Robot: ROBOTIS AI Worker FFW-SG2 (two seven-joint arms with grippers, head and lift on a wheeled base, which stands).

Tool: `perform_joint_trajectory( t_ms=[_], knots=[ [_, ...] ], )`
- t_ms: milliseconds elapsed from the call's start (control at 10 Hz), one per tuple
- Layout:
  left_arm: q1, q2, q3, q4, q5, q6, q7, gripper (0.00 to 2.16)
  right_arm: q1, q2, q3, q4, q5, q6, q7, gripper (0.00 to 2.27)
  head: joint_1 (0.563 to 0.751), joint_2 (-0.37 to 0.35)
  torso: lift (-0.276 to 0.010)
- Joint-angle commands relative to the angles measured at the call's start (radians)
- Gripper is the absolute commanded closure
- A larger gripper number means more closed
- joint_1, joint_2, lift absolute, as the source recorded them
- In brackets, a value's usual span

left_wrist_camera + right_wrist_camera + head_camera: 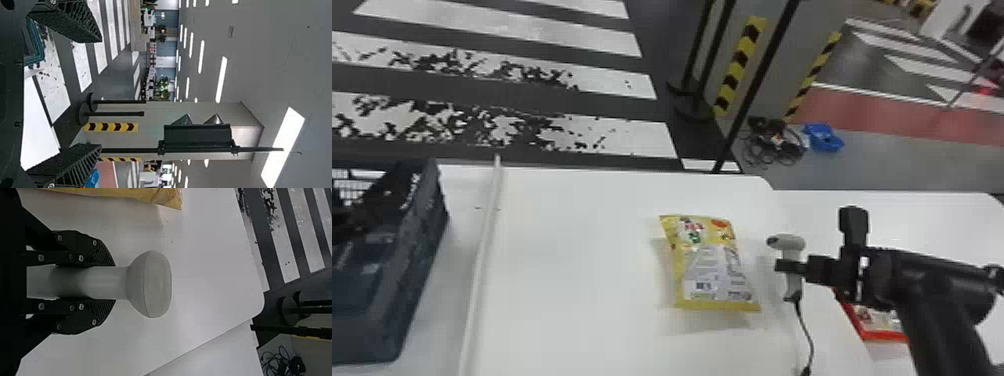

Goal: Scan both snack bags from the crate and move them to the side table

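The yellow snack bag (714, 270) lies flat on the counter (572, 260), its long axis running from the far side toward the robot, with the far end tipped a little to the left. Its big pale label faces up, on the half nearer the robot. To the right of the yellow snack bag, and apart from it, the right tool (789, 266) is closed around the handle of the barcode scanner (788, 242); the scanner's head points left, toward the bag, and a cord (811, 340) hangs from the grip. Farther right of the yellow snack bag, partly hidden by the right arm, a red snack bag (882, 336) lies on the side counter (947, 215). Well left of the yellow snack bag is the crate (407, 300), where the left tool (374, 200) hangs, fingers wide apart with nothing between them.
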Motion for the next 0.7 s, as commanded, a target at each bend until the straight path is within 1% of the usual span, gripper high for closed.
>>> perform_joint_trajectory(
  t_ms=[0,200,300,400,500,600],
  knots=[
    [0.000,0.000,0.000,0.000,0.000,-0.001,-0.004,0.03,0.017,0.004,0.010,0.000,0.001,-0.028,0.000,2.22,0.695,-0.331,-0.095],
    [0.003,0.000,-0.002,0.000,0.000,-0.001,-0.009,0.03,0.028,0.004,0.018,0.005,0.010,-0.083,0.008,2.21,0.695,-0.327,-0.095],
    [0.002,-0.003,-0.005,0.000,0.000,-0.001,-0.010,0.03,0.028,0.004,0.018,0.020,0.012,-0.111,0.008,2.10,0.695,-0.328,-0.095],
    [-0.003,-0.005,-0.008,0.002,0.000,-0.001,-0.010,0.03,0.031,0.004,0.018,0.025,0.009,-0.129,0.005,1.73,0.695,-0.331,-0.095],
    [-0.008,-0.006,-0.009,0.003,0.000,-0.001,-0.010,0.03,0.035,0.004,0.018,0.025,0.004,-0.141,0.005,0.82,0.695,-0.335,-0.095],
    [-0.011,-0.006,-0.011,0.005,0.000,-0.001,-0.010,0.03,0.035,0.003,0.018,0.023,0.003,-0.145,0.007,0.36,0.695,-0.337,-0.095]
  ],
)
